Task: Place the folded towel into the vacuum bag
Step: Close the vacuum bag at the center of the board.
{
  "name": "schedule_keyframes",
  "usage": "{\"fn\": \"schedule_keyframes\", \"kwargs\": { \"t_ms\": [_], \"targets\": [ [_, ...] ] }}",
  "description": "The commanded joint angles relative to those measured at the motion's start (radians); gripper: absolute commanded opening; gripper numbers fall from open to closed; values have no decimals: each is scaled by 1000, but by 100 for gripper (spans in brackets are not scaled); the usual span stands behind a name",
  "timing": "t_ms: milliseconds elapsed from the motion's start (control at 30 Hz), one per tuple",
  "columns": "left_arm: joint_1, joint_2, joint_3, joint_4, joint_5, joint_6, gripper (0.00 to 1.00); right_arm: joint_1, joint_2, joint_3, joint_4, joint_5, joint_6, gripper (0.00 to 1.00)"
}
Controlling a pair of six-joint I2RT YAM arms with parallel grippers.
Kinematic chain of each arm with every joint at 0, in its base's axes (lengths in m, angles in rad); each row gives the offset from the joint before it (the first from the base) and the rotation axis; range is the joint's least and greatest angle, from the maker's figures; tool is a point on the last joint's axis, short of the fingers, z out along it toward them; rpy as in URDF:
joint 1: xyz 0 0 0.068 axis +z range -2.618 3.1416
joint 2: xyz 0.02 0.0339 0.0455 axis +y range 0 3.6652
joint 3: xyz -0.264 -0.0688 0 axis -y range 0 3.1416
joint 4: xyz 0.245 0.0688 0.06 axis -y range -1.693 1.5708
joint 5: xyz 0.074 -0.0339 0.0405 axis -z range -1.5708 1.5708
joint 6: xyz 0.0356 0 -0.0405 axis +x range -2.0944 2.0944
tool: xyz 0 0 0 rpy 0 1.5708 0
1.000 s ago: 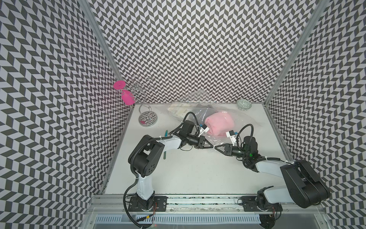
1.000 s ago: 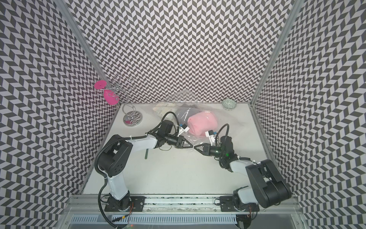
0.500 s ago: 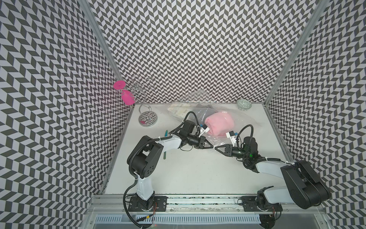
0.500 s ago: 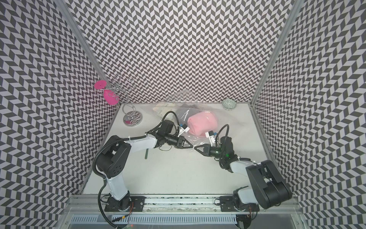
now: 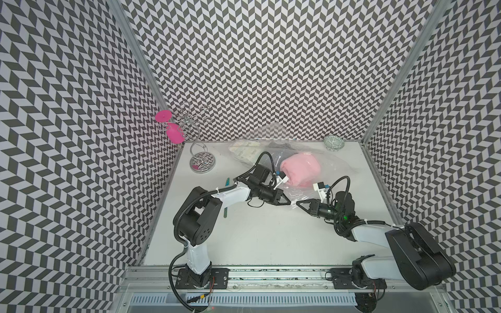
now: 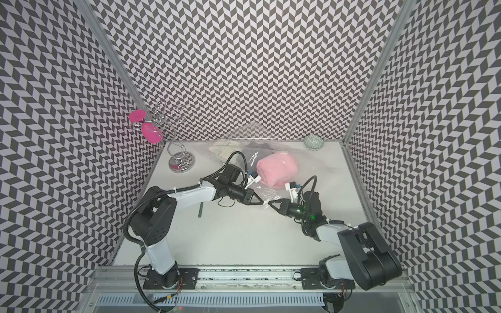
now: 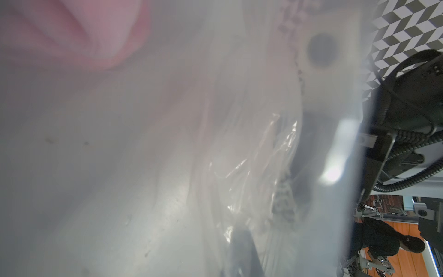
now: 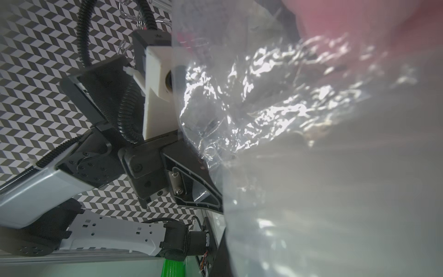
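right tool (image 5: pixel 298 202) narrowed shut | left tool (image 5: pixel 288 202) shut on vacuum bag (image 5: pixel 336 165) lip | right likely likewise

The white table (image 5: pixel 271 238) is enclosed on the left, right and far sides by black-and-white chevron walls (image 5: pixel 271 67). In the far-left corner a chrome wire stand (image 5: pixel 202 162) rests on a round base, with two pink discs (image 5: pixel 175 135) on its arms. A small patterned bowl (image 5: pixel 334 142) stands upright in the far-right corner. Left of centre, a slim teal stick (image 6: pixel 200 210) lies flat on the table, partly hidden. An aluminium rail (image 5: pixel 271 271) runs along the near edge.
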Motion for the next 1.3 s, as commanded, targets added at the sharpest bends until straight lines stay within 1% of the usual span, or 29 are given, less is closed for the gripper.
{"fn": "schedule_keyframes", "kwargs": {
  "t_ms": [0,133,267,367,433,500,667,933,1267],
  "targets": [
    [16,-30,-30,-138,-38,43,0,-35,-58,-13,118,147,35,0],
    [14,-51,-58,-138,-29,49,0,-41,-88,-31,77,219,45,0],
    [13,-68,-80,-138,-28,49,0,-42,-83,-39,83,259,55,0],
    [12,-78,-85,-141,-25,57,0,-47,-72,-41,124,288,83,0],
    [10,-83,-86,-150,-28,64,0,-53,-70,-41,143,309,97,0],
    [9,-86,-87,-165,-43,71,0,-61,-75,-75,148,334,105,0],
    [11,-96,-100,-187,-66,80,0,-79,-97,-83,103,403,125,0],
    [15,-111,-112,-204,-91,86,0,-116,-79,-105,79,422,137,0],
    [48,-146,-151,-214,-118,82,0,-189,-38,-123,91,447,142,0]
  ]
}}
